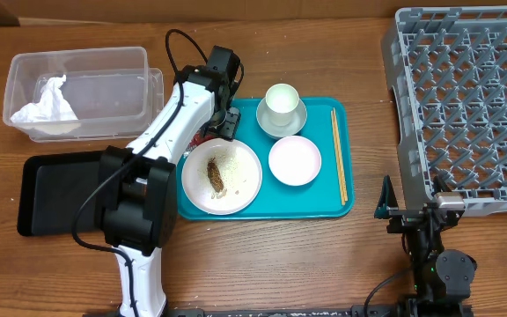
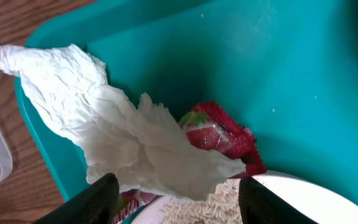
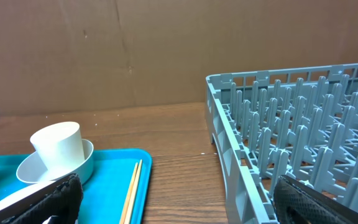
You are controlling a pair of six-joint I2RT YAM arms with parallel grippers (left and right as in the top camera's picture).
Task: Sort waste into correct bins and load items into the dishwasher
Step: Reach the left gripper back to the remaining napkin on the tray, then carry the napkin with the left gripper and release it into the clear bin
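Colours rn: serving tray [image 1: 337, 207] teal, table [image 1: 324, 264] brown w/ wood grain. Plate [image 1: 249, 180], cup [image 1: 282, 101] & bowl [image 1: 294, 161] white. Food bit [image 1: 215, 179] brown, wrapper [image 2: 222, 134] red, tissue [image 2: 117, 134] white, rice [image 2: 210, 205] off-white. Chopsticks [image 1: 339, 154] pale wood. Tub [image 1: 139, 62] clear, flat tray [image 1: 55, 189] black, rack [image 1: 465, 97] grey w/ peg grid.

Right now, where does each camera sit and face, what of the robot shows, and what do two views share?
Overhead: above the table, facing straight down on teal tray, dish rack, left arm, right arm.
Left wrist: low over the tray's corner, facing tissue and red wrapper; left fingers below.
Right wrist: well above the table, facing level past tray and rack; right fingers in bottom corners.
Shared: overhead and right wrist both show cup and chopsticks.
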